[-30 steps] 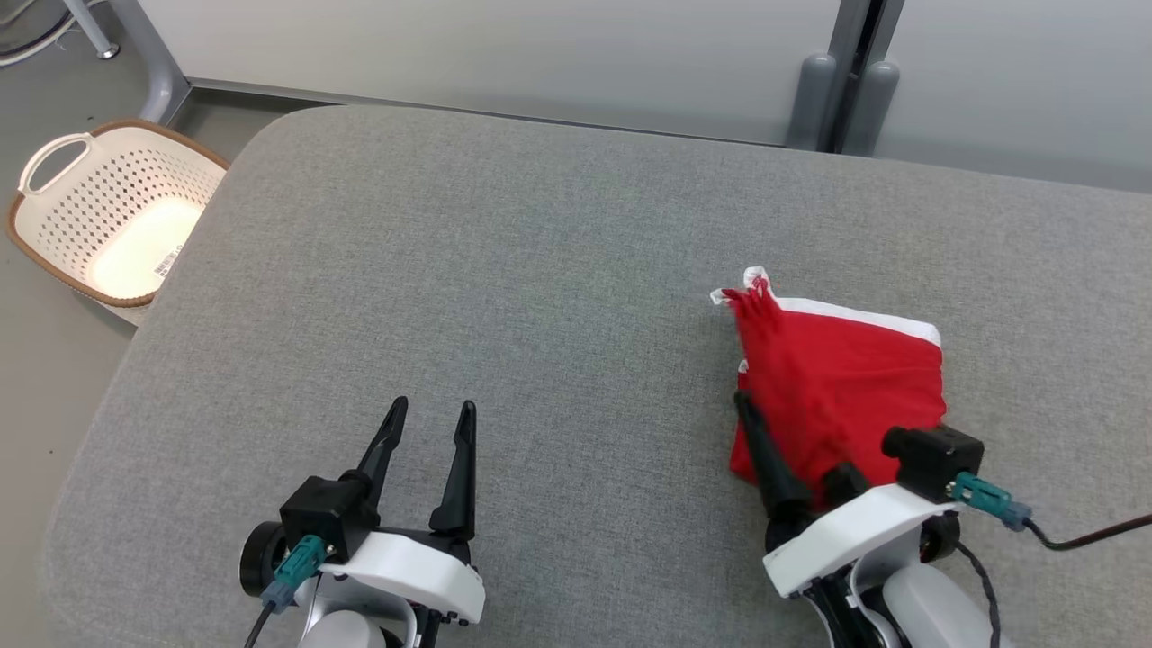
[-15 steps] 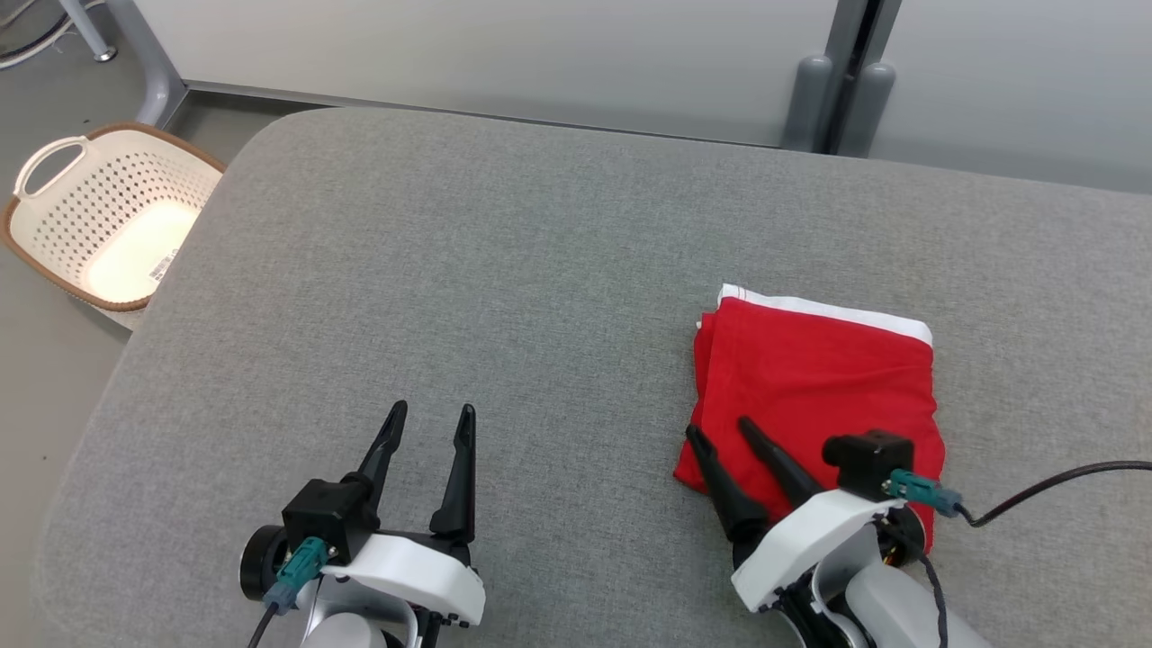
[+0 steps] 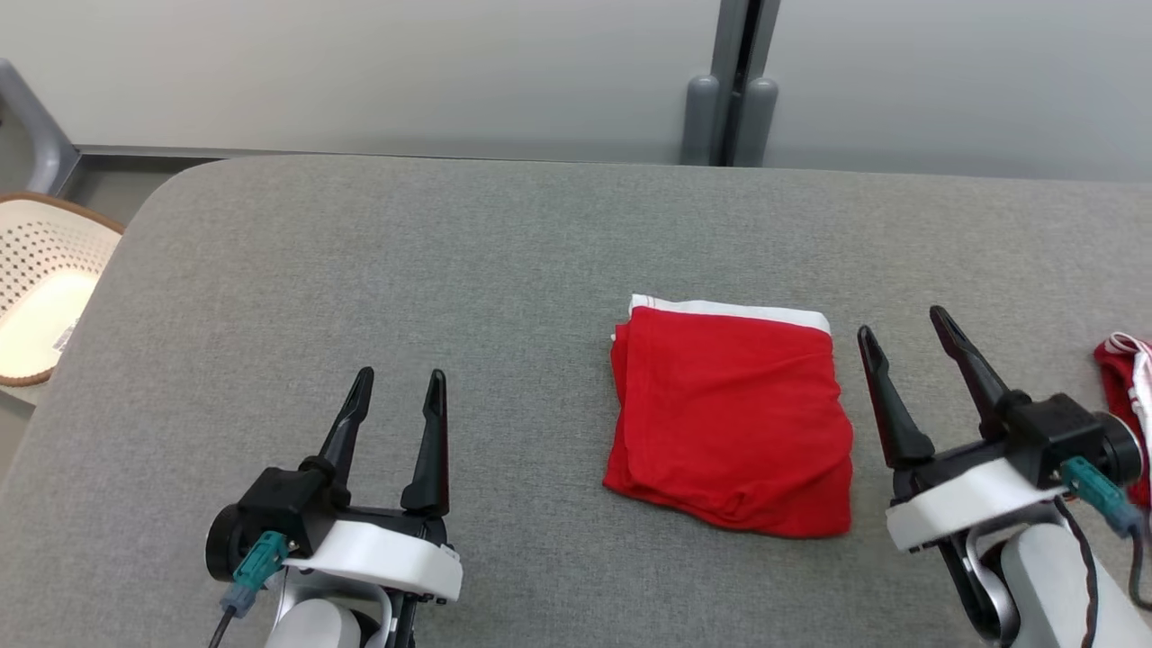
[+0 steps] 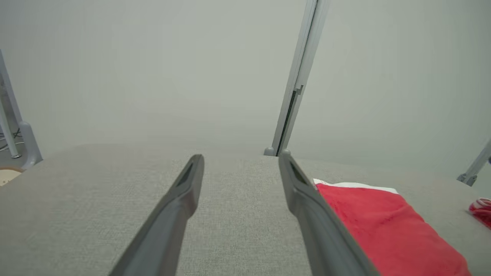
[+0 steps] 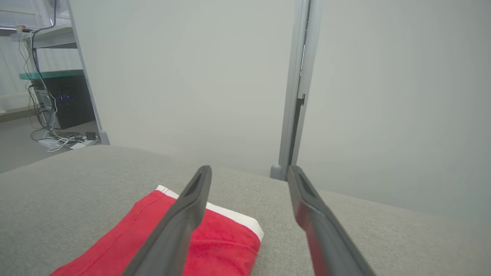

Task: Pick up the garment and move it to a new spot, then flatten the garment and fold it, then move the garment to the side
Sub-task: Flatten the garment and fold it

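Observation:
The garment [image 3: 731, 418] is red with a white band along its far edge, folded into a flat square on the grey padded table [image 3: 504, 261]. It also appears at the lower right of the left wrist view [image 4: 387, 226] and at the lower left of the right wrist view [image 5: 215, 241]. My right gripper [image 3: 904, 328] hovers open just to the right of the garment, apart from it, nothing between its fingers. My left gripper [image 3: 400, 387] is open and empty well to the garment's left.
A second red and white piece of cloth [image 3: 1125, 378] lies at the table's right edge, beside my right wrist. A white perforated laundry basket [image 3: 40, 288] stands on the floor left of the table. Grey partition panels with a post [image 3: 733, 85] run behind the table.
My right gripper has opened, let go of the garment and pulled away to its right. The garment now lies flat. The head camera has turned rightward, shifting the whole picture left.

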